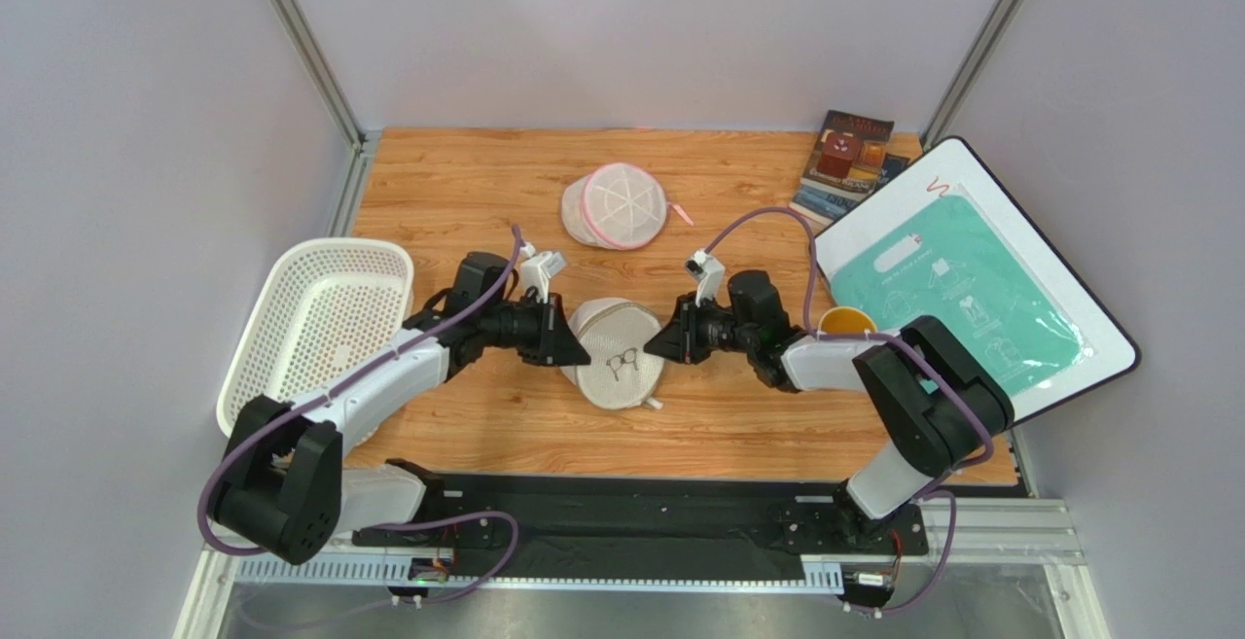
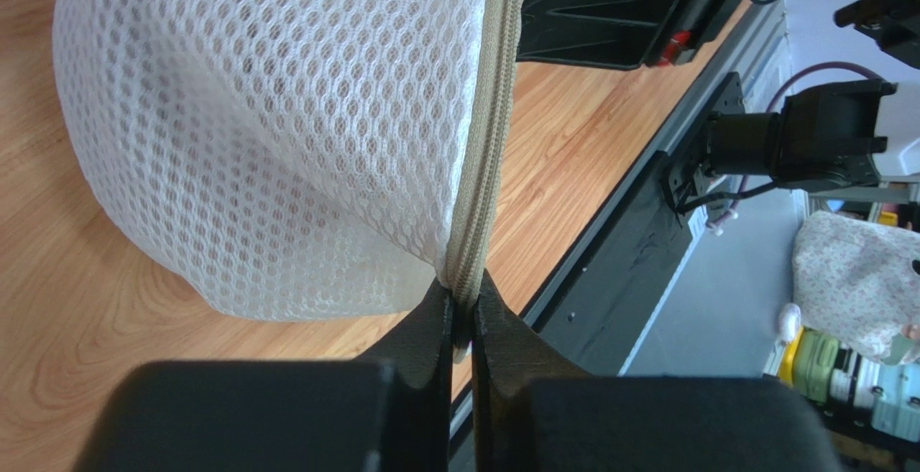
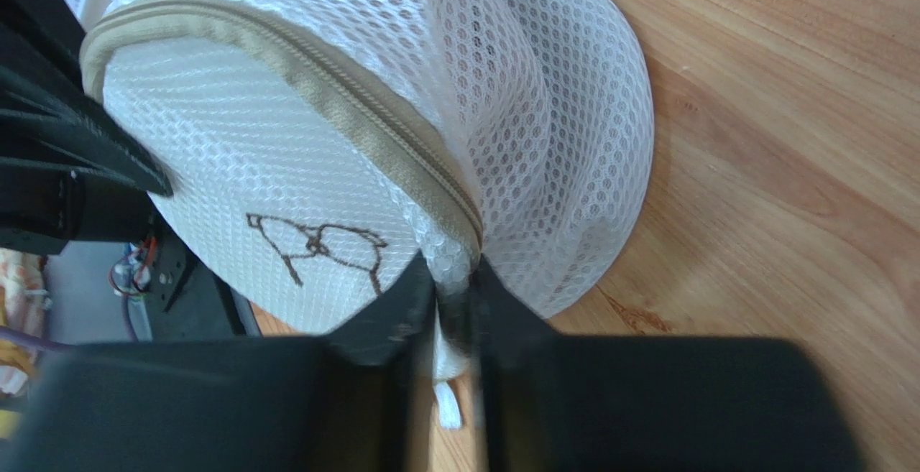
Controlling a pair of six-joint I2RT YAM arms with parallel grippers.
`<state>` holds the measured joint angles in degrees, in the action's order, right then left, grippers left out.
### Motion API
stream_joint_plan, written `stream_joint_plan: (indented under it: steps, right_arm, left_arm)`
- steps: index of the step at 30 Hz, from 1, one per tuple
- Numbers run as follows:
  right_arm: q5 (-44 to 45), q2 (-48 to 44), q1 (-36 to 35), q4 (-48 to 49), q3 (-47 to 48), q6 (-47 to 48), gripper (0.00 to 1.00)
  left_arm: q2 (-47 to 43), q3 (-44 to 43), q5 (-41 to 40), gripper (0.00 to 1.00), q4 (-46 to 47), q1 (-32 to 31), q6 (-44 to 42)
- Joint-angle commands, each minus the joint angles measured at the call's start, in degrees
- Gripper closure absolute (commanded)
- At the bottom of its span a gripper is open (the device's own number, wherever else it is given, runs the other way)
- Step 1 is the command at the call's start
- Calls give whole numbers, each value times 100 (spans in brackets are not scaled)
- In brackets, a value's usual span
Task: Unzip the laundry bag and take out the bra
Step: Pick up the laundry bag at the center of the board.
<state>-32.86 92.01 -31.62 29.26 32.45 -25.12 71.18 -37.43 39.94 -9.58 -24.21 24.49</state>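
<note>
The laundry bag (image 1: 615,336), a beige-white mesh dome with a dark bra pictogram (image 1: 621,363), is held up on edge between both arms at the table's middle. My left gripper (image 1: 582,350) is shut on its beige zip rim (image 2: 486,149); in the left wrist view the gripper (image 2: 462,287) pinches that tape below the mesh (image 2: 270,116). My right gripper (image 1: 653,347) grips the opposite edge. In the right wrist view the gripper (image 3: 455,281) clamps the mesh where the zip (image 3: 324,95) ends, a white tab hanging between the jaws. The zip looks closed. The bra is hidden.
A second round mesh pouch with pink trim (image 1: 621,204) lies farther back. A white plastic basket (image 1: 314,326) stands at the left. On the right sit a white board with a teal sheet (image 1: 965,282), a yellow cup (image 1: 845,321) and a book (image 1: 848,158).
</note>
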Motion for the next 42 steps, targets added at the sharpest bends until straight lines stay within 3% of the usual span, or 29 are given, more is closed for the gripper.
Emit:
stream_joint_plan:
  steps: [1,3,4,6,10,16,24,32,42]
  right_arm:
    - [-20,-437,-20,66,-98,-28,100]
    - [182,-613,-20,-287,-11,-36,100]
    - [479,-657,-20,-759,59,-123,100]
    - [727,-754,-20,-1148,209,-281,100]
    - [1035,-930,-20,-1247,174,-966,100]
    - [1773,-1352,-90,-1291,-10,-1407,100]
    - [2407,-1809,-327,-974,-432,-1987,100]
    - [2337,-1905,-424,-843,-590,-2093,100]
    - [2179,-2152,-468,-763,-731,-2198,100]
  left_arm:
    - [-60,-98,-301,67,-184,4,-76]
    - [-148,-72,-460,30,-289,12,-85]
    - [-191,-54,-653,20,-333,4,-102]
    - [-402,25,-943,12,-482,-66,-137]
    - [-928,314,-2112,12,-589,-347,116]
    - [-1632,1351,-2447,12,192,-576,1065]
    - [-1853,2161,-2650,12,1932,-954,2331]
    - [-905,2187,-2483,10,3373,-1007,2947]
    - [536,1810,-2254,13,4289,-1025,3167]
